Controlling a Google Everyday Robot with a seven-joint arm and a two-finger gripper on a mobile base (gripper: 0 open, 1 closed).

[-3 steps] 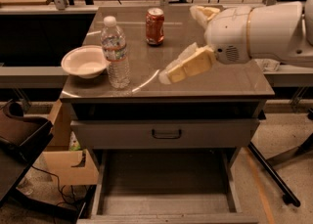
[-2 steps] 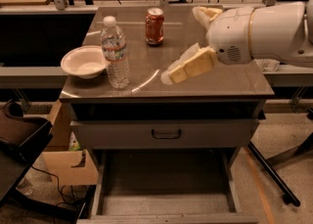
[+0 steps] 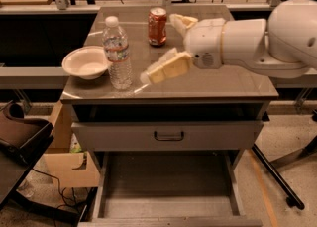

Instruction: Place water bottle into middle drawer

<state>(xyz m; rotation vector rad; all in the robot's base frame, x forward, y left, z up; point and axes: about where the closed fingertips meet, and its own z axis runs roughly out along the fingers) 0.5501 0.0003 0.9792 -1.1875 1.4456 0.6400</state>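
Observation:
The water bottle (image 3: 118,55), clear and ribbed with a white cap, stands upright on the left half of the cabinet top (image 3: 223,83). My gripper (image 3: 159,47) hovers over the cabinet top just to the right of the bottle, open and empty. Its lower finger (image 3: 166,67) reaches close to the bottle's base, and its upper finger (image 3: 182,21) is beside the soda can. The middle drawer (image 3: 168,186) is pulled out at the bottom of the view, its dark floor bare.
An orange-red soda can (image 3: 157,26) stands behind the gripper. A white bowl (image 3: 85,62) sits left of the bottle. A closed drawer front with a black handle (image 3: 168,135) is above the open drawer. A cardboard box (image 3: 64,164) and a dark chair (image 3: 20,137) are at the left.
My gripper and arm have moved left across the cabinet top, closer to the water bottle. The bottle, can and bowl have not moved.

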